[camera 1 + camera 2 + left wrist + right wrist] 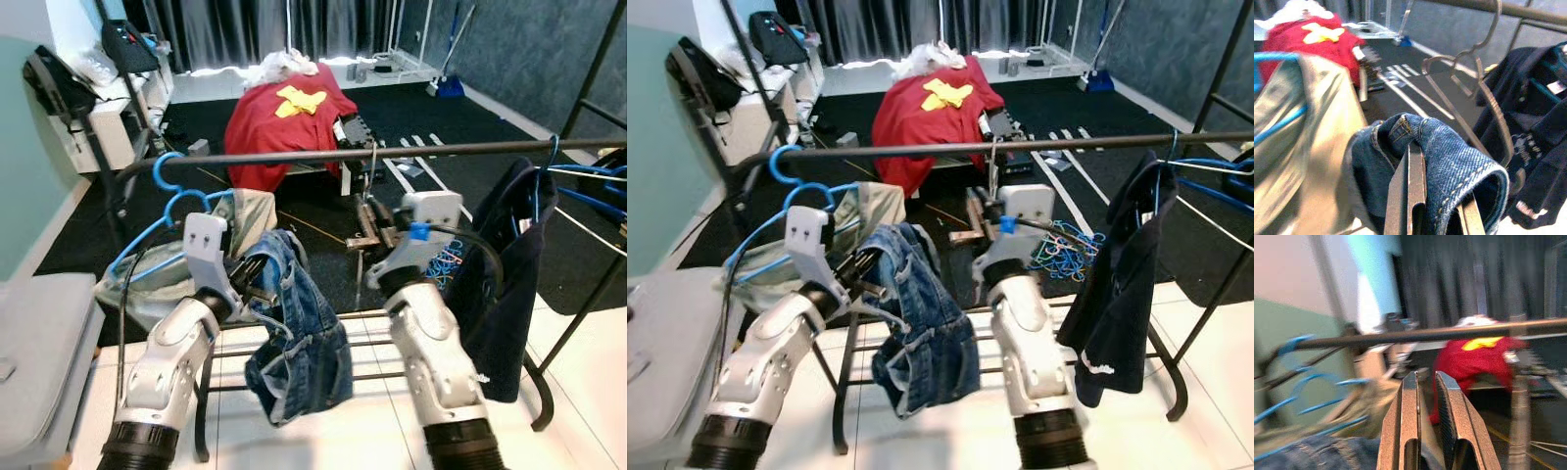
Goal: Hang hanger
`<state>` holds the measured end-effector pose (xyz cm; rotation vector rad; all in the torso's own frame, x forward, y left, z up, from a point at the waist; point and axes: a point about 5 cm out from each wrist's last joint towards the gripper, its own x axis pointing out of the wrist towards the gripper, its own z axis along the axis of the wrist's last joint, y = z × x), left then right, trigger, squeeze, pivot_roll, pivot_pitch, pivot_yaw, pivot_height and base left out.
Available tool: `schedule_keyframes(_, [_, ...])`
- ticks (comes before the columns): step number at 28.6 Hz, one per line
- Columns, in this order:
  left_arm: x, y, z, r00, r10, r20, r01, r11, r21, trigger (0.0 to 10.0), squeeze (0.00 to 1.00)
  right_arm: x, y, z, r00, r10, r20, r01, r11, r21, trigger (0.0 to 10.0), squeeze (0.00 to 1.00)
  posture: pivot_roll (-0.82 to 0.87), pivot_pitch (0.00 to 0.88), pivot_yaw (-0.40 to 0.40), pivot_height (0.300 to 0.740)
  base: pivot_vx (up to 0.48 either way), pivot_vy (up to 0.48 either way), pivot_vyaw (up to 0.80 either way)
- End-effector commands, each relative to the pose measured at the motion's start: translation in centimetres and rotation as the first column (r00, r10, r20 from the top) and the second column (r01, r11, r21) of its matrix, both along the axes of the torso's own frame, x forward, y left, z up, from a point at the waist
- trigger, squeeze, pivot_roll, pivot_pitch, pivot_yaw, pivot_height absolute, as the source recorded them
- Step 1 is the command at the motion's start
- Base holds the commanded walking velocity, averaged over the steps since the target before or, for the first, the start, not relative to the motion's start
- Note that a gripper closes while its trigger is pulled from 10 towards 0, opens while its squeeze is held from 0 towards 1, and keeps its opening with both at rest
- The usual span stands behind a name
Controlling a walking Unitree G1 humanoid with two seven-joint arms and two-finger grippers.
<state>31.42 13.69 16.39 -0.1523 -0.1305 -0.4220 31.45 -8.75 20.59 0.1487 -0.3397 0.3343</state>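
A dark clothes rail (294, 155) runs across in front of me. A pair of blue jeans (304, 343) hangs beside a thin metal hanger (1488, 98) whose hook (372, 171) reaches up to the rail. My left gripper (257, 291) is shut on the denim waistband, just below and left of the rail's middle. My right gripper (364, 235) is empty beside the hanger's neck, directly under the rail. In the right wrist view the rail (1449, 333) crosses just beyond the closed fingers (1410, 396).
Blue hangers (167, 211) with a beige garment (245, 211) hang on the rail's left end, and a navy garment (500, 274) hangs on the right. A low rack (362, 343) stands under the rail. A red cloth (284, 122) lies behind, a grey seat (39, 352) at left.
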Motion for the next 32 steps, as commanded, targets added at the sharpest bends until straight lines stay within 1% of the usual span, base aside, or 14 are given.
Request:
schedule_keyframes(1, [-0.1,0.4,0.4,1.0,0.004,0.019,-0.004,1.0,0.001,10.0,0.0,0.0,-0.2,-0.9,0.999,-0.004,-0.04,0.003,1.0,-0.025,10.0,0.0,-0.02,0.0,0.05,0.74,-0.289,0.0,0.0])
schedule_keyframes(7, [-0.1,0.3,0.1,1.0,0.001,0.009,-0.001,1.0,0.002,10.0,0.0,-0.1,-0.4,-1.1,0.999,-0.006,-0.044,0.004,1.0,-0.03,10.0,0.0,-0.03,0.0,0.052,0.74,-0.292,0.0,0.0])
schedule_keyframes(12, [-0.2,0.1,-1.6,0.999,-0.016,-0.037,0.018,0.998,0.053,10.0,0.0,-0.2,-0.5,-2.1,0.996,-0.004,-0.091,-0.003,0.997,-0.076,10.0,0.0,-0.03,0.0,0.063,0.74,-0.286,0.0,0.0])
schedule_keyframes(13, [-0.3,0.1,-2.8,0.997,-0.018,-0.074,0.023,0.997,0.07,10.0,0.0,-0.2,-0.3,-3.5,0.989,0.008,-0.148,-0.025,0.993,-0.114,10.0,0.0,-0.03,0.0,0.068,0.74,-0.277,0.0,0.0])
schedule_keyframes(14, [-0.3,0.1,-2.8,0.997,-0.018,-0.074,0.023,0.997,0.07,10.0,0.0,-0.2,-0.3,-3.5,0.989,0.008,-0.148,-0.025,0.993,-0.114,10.0,0.0,-0.03,0.0,0.068,0.74,-0.277,0.0,0.0])
schedule_keyframes(17, [-0.6,0.0,-6.4,0.979,-0.021,-0.203,0.04,0.995,0.092,10.0,0.0,-0.5,-0.5,-8.1,0.956,0.022,-0.293,-0.063,0.99,-0.129,10.0,0.0,-0.02,0.002,0.064,0.74,-0.165,0.0,0.0])
schedule_keyframes(18, [-0.6,0.0,-6.4,0.979,-0.021,-0.203,0.04,0.995,0.092,10.0,0.0,-0.5,-0.5,-8.1,0.956,0.022,-0.293,-0.063,0.99,-0.129,10.0,0.0,-0.02,0.002,0.064,0.74,0.0,0.0,0.0])
schedule_keyframes(19, [-0.7,0.0,-7.3,0.973,-0.013,-0.232,0.036,0.995,0.096,10.0,0.0,-0.6,-0.8,-9.6,0.941,0.016,-0.338,-0.069,0.987,-0.146,10.0,0.0,-0.03,0.004,0.067,0.74,0.0,0.0,0.0])
schedule_keyframes(21, [-0.7,0.0,-7.3,0.973,-0.013,-0.232,0.036,0.995,0.096,10.0,0.0,-0.6,-0.8,-9.6,0.941,0.016,-0.338,-0.069,0.987,-0.146,10.0,0.0,-0.03,0.004,0.067,0.74,0.0,0.0,0.0])
schedule_keyframes(23, [-0.8,-0.1,-8.5,0.96,0.004,-0.279,0.021,0.996,0.089,10.0,0.0,-0.9,-2.0,-13.3,0.885,-0.035,-0.464,-0.055,0.983,-0.177,10.0,0.0,-0.03,0.007,0.072,0.74,-0.12,0.0,0.0])
schedule_keyframes(28, [-0.9,-0.1,-8.8,0.955,0.008,-0.295,0.016,0.997,0.081,10.0,0.0,-1.2,-2.6,-14.7,0.857,-0.061,-0.512,-0.04,0.982,-0.185,10.0,0.0,-0.03,0.007,0.072,0.74,-0.24,0.0,0.0])
schedule_keyframes(29, [-1.0,0.1,-9.6,0.947,0.024,-0.32,0.004,0.996,0.088,10.0,0.0,-1.6,-3.0,-16.3,0.82,-0.089,-0.565,-0.024,0.981,-0.19,10.0,0.0,-0.03,0.007,0.071,0.74,0.0,0.0,0.0])
schedule_keyframes(31, [-1.0,0.1,-9.6,0.947,0.024,-0.32,0.004,0.996,0.088,10.0,0.0,-1.6,-3.0,-16.3,0.82,-0.089,-0.565,-0.024,0.981,-0.19,10.0,0.0,-0.03,0.007,0.071,0.74,0.0,0.0,0.0])
schedule_keyframes(32, [-1.1,0.5,-10.6,0.93,0.061,-0.363,-0.022,0.993,0.112,10.0,0.0,-1.9,-3.2,-17.4,0.786,-0.102,-0.609,-0.016,0.983,-0.185,10.0,0.0,-0.02,0.007,0.067,0.74,0.0,0.0,0.0])
